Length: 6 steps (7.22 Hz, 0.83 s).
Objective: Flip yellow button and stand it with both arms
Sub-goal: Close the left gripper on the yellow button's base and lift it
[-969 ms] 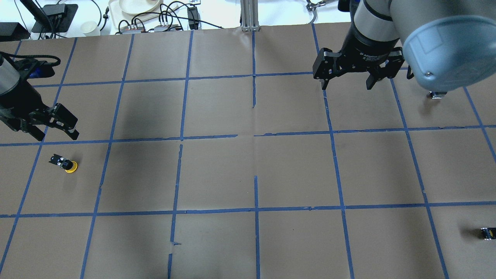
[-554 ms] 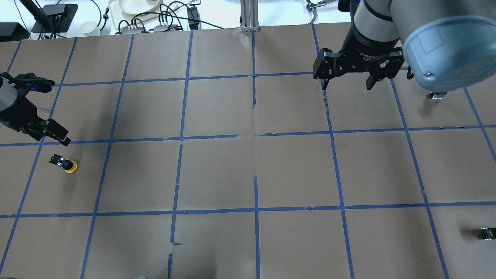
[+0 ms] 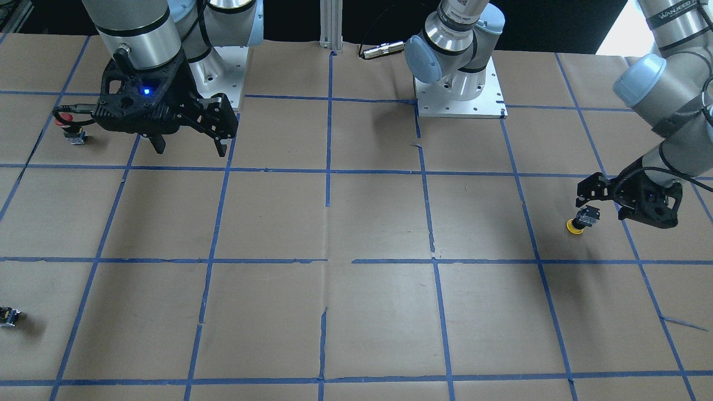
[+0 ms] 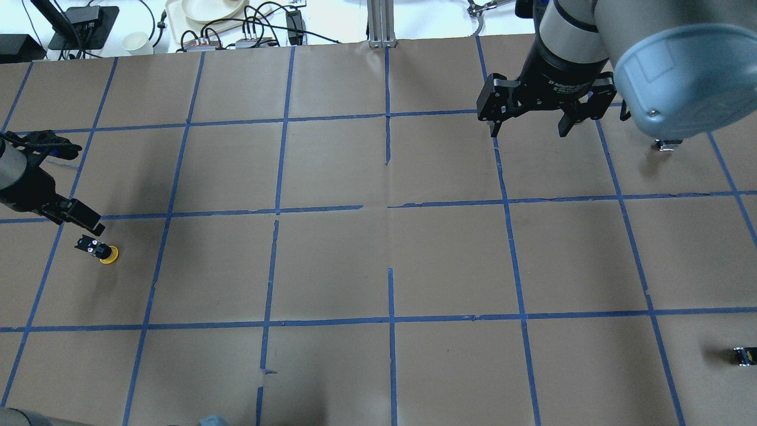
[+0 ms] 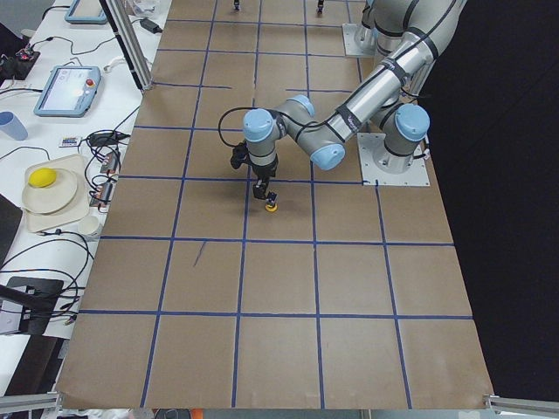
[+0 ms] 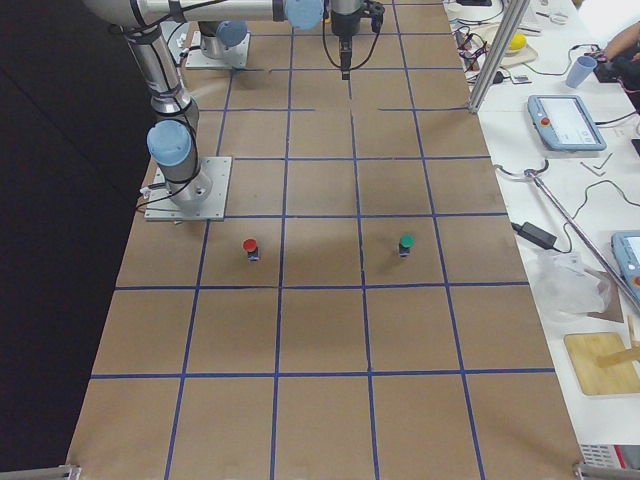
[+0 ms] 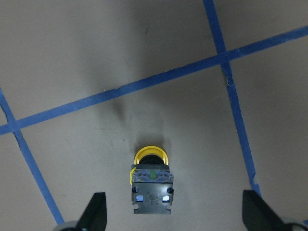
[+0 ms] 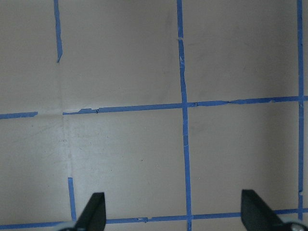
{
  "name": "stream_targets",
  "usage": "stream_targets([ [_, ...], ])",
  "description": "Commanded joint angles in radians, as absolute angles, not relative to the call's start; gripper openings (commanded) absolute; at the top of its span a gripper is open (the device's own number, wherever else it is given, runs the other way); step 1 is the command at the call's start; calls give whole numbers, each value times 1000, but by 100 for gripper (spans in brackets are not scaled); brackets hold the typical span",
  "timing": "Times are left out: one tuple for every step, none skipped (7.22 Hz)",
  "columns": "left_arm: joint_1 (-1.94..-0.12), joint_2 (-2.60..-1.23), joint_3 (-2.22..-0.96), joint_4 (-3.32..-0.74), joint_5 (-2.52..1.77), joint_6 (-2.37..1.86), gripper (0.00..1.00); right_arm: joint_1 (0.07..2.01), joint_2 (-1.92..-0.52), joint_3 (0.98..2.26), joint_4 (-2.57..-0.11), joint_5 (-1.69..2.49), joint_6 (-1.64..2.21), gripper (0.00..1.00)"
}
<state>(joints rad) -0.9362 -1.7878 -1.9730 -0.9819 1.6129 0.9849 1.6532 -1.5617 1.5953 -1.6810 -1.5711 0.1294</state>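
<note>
The yellow button (image 4: 100, 251) stands at about 9 o'clock on the table (image 4: 331, 266) in the overhead view. It rests on its cap, with the black switch body upward. The left gripper (image 7: 175, 216) hangs over it with jaws spread wide. In the wrist view the button lies between the fingertips (image 7: 96, 211) and touches neither. The right gripper (image 4: 529, 125) hovers at 1 o'clock, jaws likewise released and grasping nothing.

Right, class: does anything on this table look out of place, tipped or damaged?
The yellow button sits the wrong way up: its cap is down on the paper and its switch body points upward, under the open left gripper. The blue tape is also broken in spots along its lines.
</note>
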Motion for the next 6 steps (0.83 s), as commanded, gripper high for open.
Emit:
stream_targets([
  [-916,-1799,-2025,-865,1608,1043,98,1652,-1560,1595,-1680,-1572,129,100],
  [-901,-1795,-2040,-870,1556,1064,98,1652,-1560,1595,-1680,-1574,129,100],
  [-867,-1805,-2049,-862,1549,1136,98,1652,-1562,1595,-1680,-1572,129,100],
  [-856,-1807,-2054,-876,1551,1143,93,1654,-1562,1595,-1681,-1574,129,100],
  [-856,-1807,-2051,-874,1551,1143,93,1654,-1562,1595,-1680,-1574,129,100],
  [-856,-1806,-2055,-876,1552,1144,73,1654,-1562,1595,-1680,-1574,129,100],
])
